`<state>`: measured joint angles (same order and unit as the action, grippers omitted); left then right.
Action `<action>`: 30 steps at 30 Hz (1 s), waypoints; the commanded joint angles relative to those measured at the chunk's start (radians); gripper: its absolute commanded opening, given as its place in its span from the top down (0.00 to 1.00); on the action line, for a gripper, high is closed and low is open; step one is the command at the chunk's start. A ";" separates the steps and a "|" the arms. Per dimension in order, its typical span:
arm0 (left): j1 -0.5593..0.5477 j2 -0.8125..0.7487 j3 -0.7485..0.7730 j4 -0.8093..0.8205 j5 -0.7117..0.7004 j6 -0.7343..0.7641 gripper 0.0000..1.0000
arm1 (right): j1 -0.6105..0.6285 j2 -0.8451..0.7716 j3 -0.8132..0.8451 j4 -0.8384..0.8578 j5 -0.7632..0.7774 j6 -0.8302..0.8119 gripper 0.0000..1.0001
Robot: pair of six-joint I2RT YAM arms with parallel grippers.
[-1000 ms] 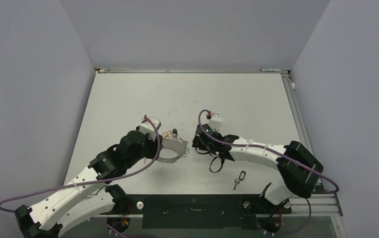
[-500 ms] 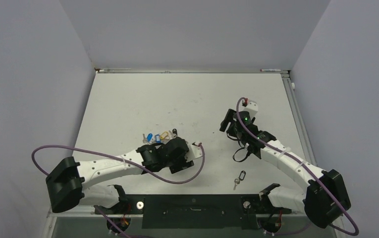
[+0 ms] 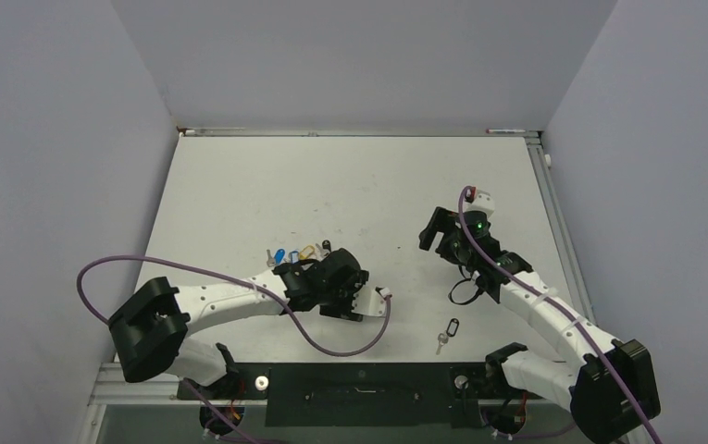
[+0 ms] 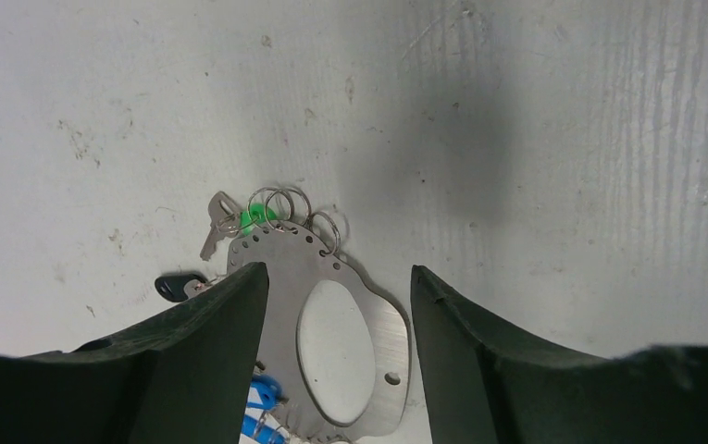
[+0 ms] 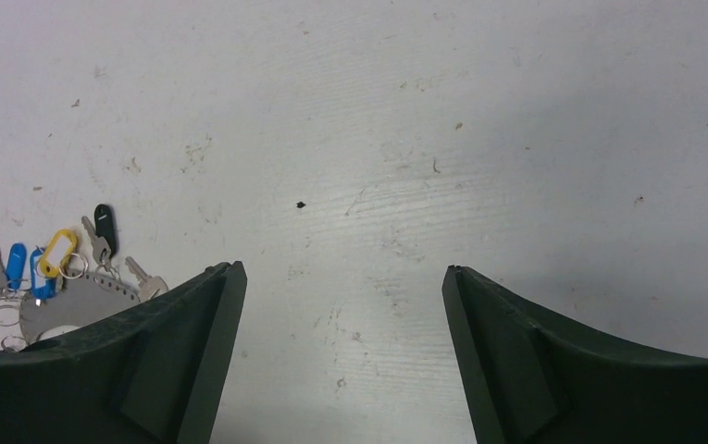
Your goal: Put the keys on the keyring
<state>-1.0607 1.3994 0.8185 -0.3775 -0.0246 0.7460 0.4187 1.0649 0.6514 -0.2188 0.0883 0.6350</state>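
Looking from the left, I see my left arm has swung round in the last second. Its hand (image 4: 336,273) was holding the keyring (image 4: 287,259) up beside the right hand; now it hovers over the ring with fingers spread and gripping nothing. The ring lies flat on the counter (image 4: 563,139). A green key (image 4: 255,218) and a black-headed key (image 4: 179,285) sit at its rim, with blue ones (image 4: 259,398) lower down.

I take that as one threading step finished and the ring let go. Further right, near the front edge, a loose key (image 3: 445,333) with a black tag lies well apart from the ring, so the job is not done.

The right hand (image 5: 342,270) has pulled away to the right and back, and it is wide open and empty.

From above, the left wrist covers the ring and only coloured tags peep out. In the left wrist view, the fingers and the frame edge cut off the ring's lower part. I cannot tell whether every key there is truly threaded. Neither wrist camera shows the loose key.
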 commanded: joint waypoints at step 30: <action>0.150 0.199 0.057 0.073 0.146 0.129 0.69 | -0.082 -0.130 -0.043 -0.002 -0.126 -0.077 0.18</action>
<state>-0.9146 1.5997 0.8433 -0.2832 0.1112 0.8680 0.3527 0.9691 0.6193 -0.2359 -0.0086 0.5720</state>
